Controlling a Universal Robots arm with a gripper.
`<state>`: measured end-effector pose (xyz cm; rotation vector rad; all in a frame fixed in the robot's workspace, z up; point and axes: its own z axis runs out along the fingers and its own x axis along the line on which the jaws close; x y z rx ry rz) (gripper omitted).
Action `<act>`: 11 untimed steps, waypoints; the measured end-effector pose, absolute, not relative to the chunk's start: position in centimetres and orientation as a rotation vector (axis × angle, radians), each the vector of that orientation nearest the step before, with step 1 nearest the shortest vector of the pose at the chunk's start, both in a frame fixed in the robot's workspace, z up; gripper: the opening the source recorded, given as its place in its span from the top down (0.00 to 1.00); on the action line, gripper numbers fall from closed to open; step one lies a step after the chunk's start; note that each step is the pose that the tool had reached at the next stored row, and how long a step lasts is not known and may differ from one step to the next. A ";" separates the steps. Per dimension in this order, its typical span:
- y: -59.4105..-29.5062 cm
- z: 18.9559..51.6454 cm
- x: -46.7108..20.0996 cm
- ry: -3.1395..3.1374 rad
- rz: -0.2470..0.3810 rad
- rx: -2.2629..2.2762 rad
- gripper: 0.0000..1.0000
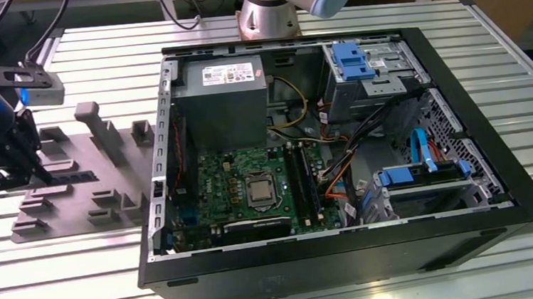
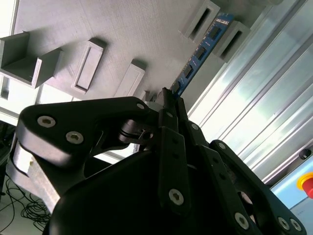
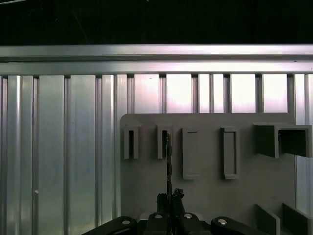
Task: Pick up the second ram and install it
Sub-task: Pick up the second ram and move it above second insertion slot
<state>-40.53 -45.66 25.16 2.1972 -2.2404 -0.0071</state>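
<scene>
The end effector (image 1: 32,175) hangs at nine o'clock from the open computer case (image 1: 351,257), out at the exterior view's left. It is low over the grey fixture plate (image 1: 76,154) on the slatted metal counter (image 1: 97,56).

In the second wrist view the black fingers (image 2: 166,105) come together to a narrow tip. They are clenched on the near end of the second ram (image 2: 200,51), the thin blue stick with its row of small black chips. The stick runs straight out from the end effector (image 2: 168,98) across the fixture plate (image 2: 98,19). Its far end reaches out above a pair of slotted grey blocks (image 2: 205,19), clear of them both.

In the first wrist view the ram (image 3: 168,161) is seen edge-on as a dark thin line. It is held long edge down, with the end effector (image 3: 170,196) pinching it at the near end. Its far end is in the air above the slotted blocks (image 3: 164,142). The plate (image 3: 205,205) lies flat on the counter's ribs (image 3: 54,147).

So the stick is over at the fixture, well apart from the case. Inside the case lies the green motherboard (image 1: 222,189), with the long black memory slots (image 1: 300,182) at three o'clock from the processor socket (image 1: 261,193). The grey power supply (image 1: 222,96) sits at twelve o'clock from the board. The arm's base (image 1: 270,13) stands on the counter beyond the case, at twelve o'clock.
</scene>
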 end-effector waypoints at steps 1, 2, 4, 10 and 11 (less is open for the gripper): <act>-45.7 25.2 -40.5 -2.240 -0.007 2.197 0.86; -45.7 25.2 -40.5 -2.240 -0.007 2.197 0.86; -45.6 25.3 -40.5 -2.240 -0.007 2.197 0.86; -45.6 25.7 -40.5 -2.240 -0.007 2.197 0.86; -45.6 25.7 -40.5 -2.240 -0.007 2.197 0.86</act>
